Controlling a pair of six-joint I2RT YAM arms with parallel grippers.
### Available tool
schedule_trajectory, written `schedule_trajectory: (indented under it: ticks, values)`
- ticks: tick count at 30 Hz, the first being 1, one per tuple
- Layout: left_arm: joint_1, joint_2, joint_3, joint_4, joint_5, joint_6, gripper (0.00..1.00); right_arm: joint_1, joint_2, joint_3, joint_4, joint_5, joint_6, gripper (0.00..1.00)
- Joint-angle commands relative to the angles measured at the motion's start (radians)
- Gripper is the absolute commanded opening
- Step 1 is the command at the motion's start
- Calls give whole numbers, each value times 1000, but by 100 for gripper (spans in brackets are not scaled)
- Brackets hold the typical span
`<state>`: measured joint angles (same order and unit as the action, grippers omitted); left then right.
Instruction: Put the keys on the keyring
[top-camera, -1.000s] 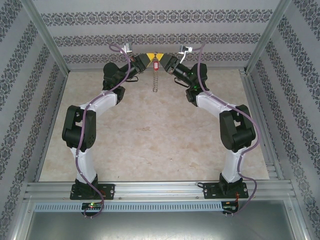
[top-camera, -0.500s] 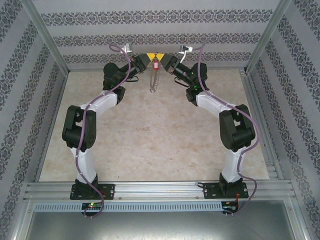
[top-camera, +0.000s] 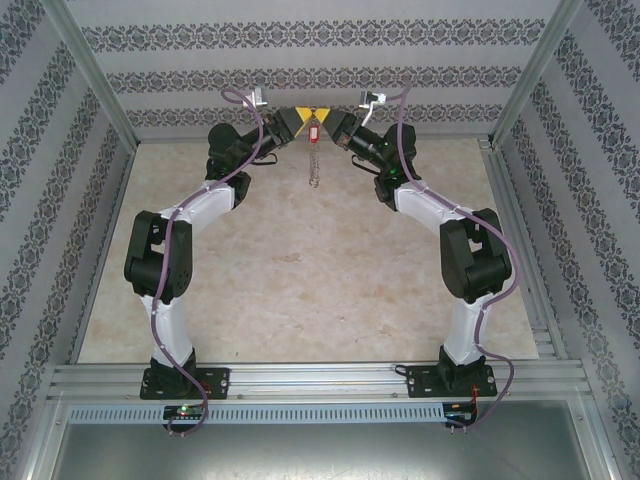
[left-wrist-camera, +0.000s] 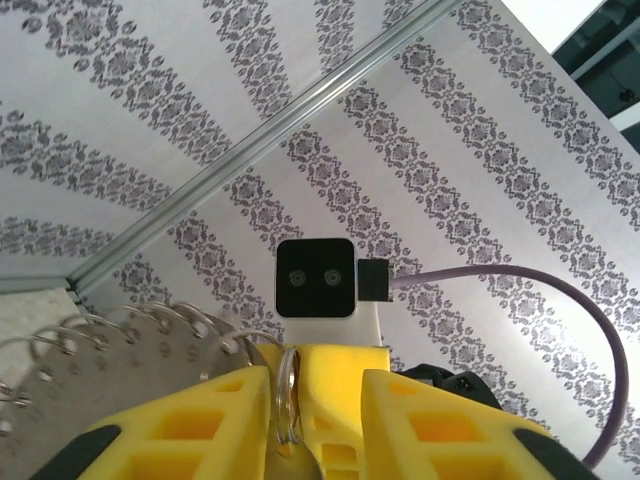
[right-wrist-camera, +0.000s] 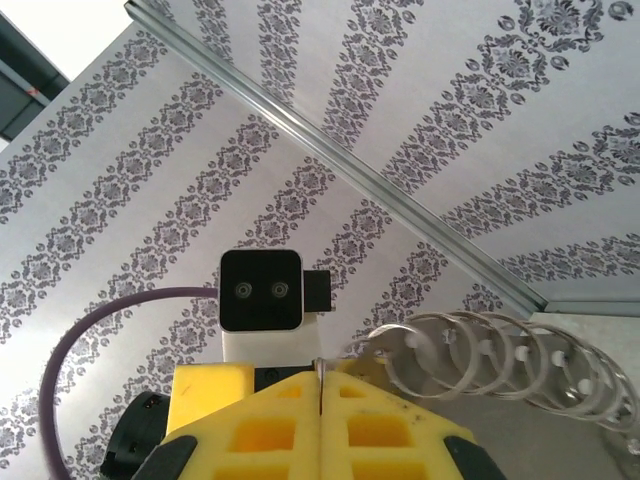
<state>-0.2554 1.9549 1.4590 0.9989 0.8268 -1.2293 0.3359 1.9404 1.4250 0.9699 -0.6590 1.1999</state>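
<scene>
At the far edge of the table, about its middle, the two arms meet high above the surface in the top view. The left gripper and the right gripper point at each other, their yellow tips nearly touching. Between the tips hangs the key with its red head, and under it the keyring drops straight down as a thin silvery string of small rings. It is in the air and does not touch the table.

From the left wrist, the left gripper shows its yellow fingers standing apart, so it is open. In the gap runs a loop of thin wire of the keyring, close to the finger on the left side of the picture. More small rings fan out to the left. The yellow tip of the right gripper fills the rest of the gap, and its white camera block sits above.

From the right wrist, the right gripper has its fingers pressed flat together. A thin silvery wire comes out of the seam, so it is closed on the keyring, whose rings spread to the right. The camera block of the left arm faces it.
</scene>
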Motion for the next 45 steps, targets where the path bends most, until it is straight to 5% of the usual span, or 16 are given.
schedule_trajectory:
  ticks: [1,8,18,24,45]
  values:
    - [-1,-43,34,-41,37,64,34,-16,-1,14,29,-36,-22,0]
    - [35,-54,51,-147,94,133,40,-30,2,23,-3,-98,-34,0]
    - [63,-72,224,-641,269,466,43,-31,2,27,-50,-200,-82,0]
    - [62,-70,279,-794,309,571,42,-31,8,22,-56,-212,-88,0]
    - [71,-40,281,-825,299,594,39,-32,-6,-4,-57,-214,-97,0]
